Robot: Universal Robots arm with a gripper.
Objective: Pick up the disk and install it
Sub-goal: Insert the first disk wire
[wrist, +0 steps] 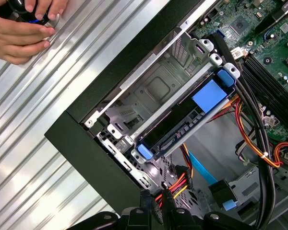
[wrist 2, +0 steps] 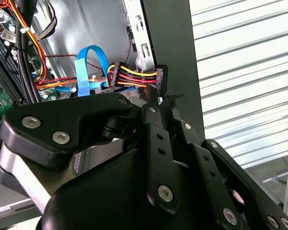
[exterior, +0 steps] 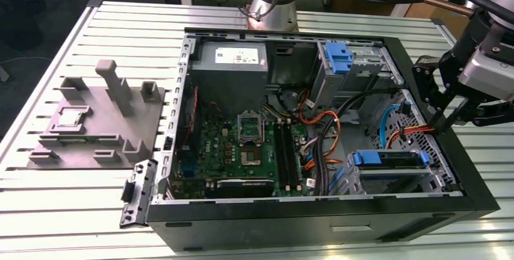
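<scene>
Inside the drive cage at the front corner of the open computer case (exterior: 321,215), the disk (exterior: 389,159) is sitting in its blue carrier, so it is judged to be seated and no longer awaiting pickup. Its long axis is running across the exterior view, parallel to the case's near wall. In the first wrist view the disk (wrist: 182,128) is showing an edge, a blue tab at each end. The single arm's gripper (exterior: 440,129) is hanging just inside the case wall on the exterior view's right, near the disk and apart from it. In both wrist views its fingers (wrist 2: 151,120) are lying drawn together and gripping a connector (wrist 2: 134,76) with red, yellow and black wires. A person's hands (wrist: 19,26) are resting on the slatted table (exterior: 64,212). The power supply (exterior: 233,58) is carrying a white sticker whose print is not legible; no label is showing on the disk.
</scene>
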